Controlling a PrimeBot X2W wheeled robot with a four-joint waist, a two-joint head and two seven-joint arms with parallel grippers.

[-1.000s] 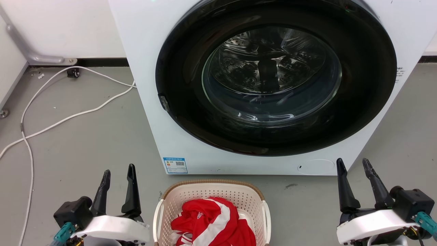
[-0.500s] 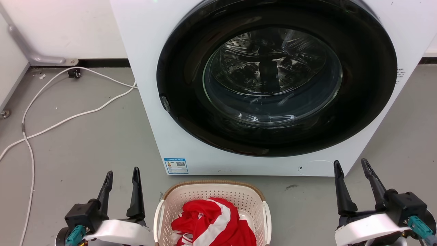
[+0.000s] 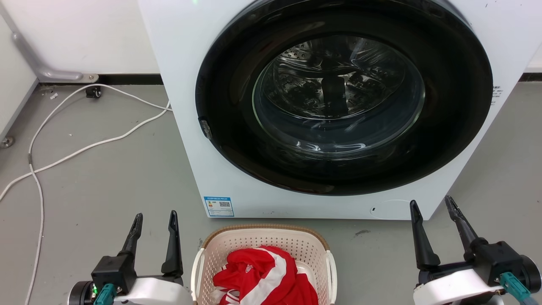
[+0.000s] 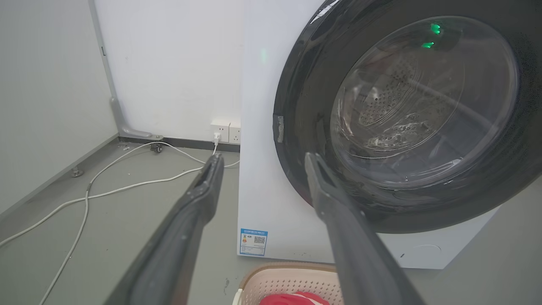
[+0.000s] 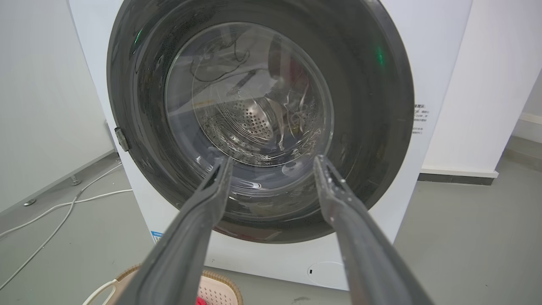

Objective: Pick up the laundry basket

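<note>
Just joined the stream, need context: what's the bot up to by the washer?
The robot faces a washing machine with its door shut. The laundry basket sits on the floor in front of it, with a red and white garment inside. The left gripper and right gripper are open and empty, one on each side of the basket, neither touching it. Nothing is grasped or lifted yet.

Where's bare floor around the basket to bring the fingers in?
Bare floor between laundry basket and right gripper is widest. Narrow strip between basket and left gripper. Tight between basket and washing machine; white cables cross far left.
</note>
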